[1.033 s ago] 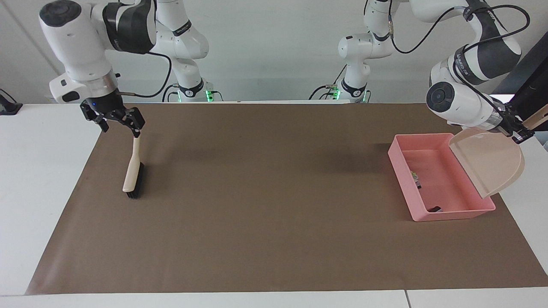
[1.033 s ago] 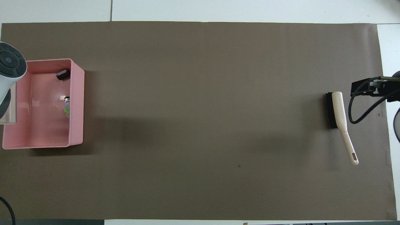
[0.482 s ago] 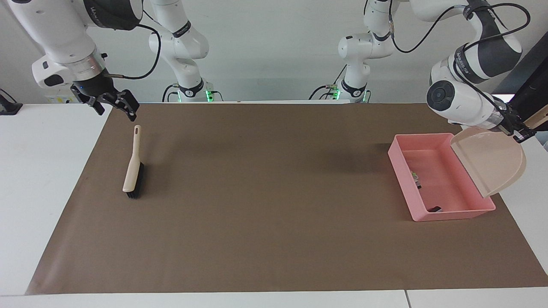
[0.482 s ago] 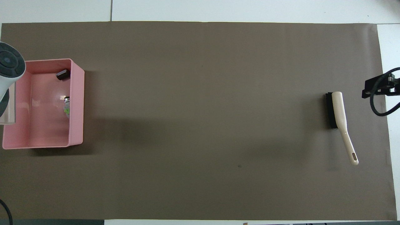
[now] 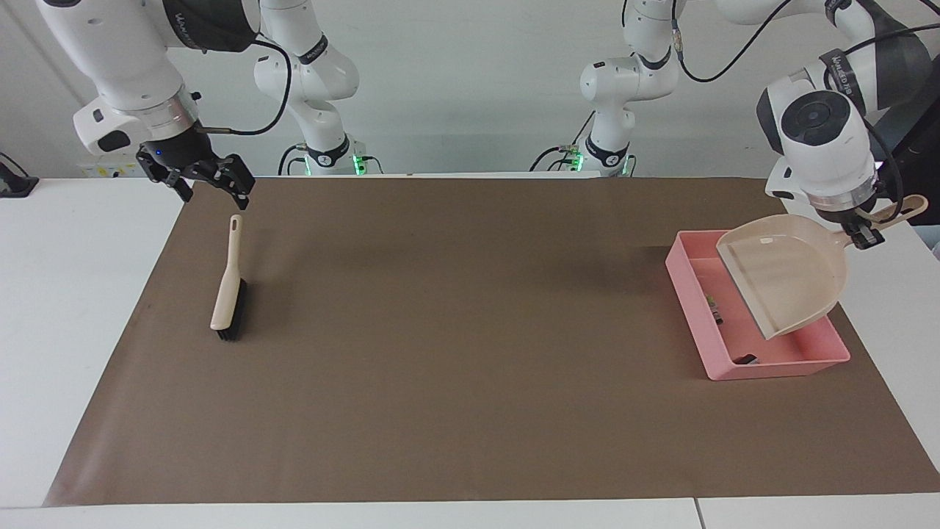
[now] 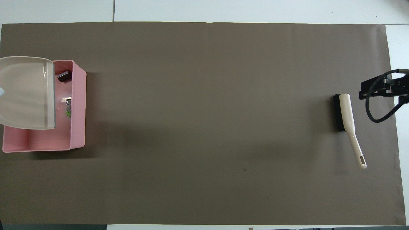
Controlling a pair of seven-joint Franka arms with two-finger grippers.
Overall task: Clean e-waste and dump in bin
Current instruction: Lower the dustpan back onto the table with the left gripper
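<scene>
Two e-waste parts lie in the bin; left gripper clamps the dustpan over it, right gripper hangs open above the brush. Overhead, dumping looks done; next, probably, the dustpan gets set down.

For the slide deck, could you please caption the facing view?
Left gripper holds the dustpan over the pink bin with the e-waste inside; right gripper, open, above the brush.

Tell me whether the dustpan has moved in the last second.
Yes. The dustpan, held by the left gripper, has swung in over the pink bin, now covering more of it.
</scene>
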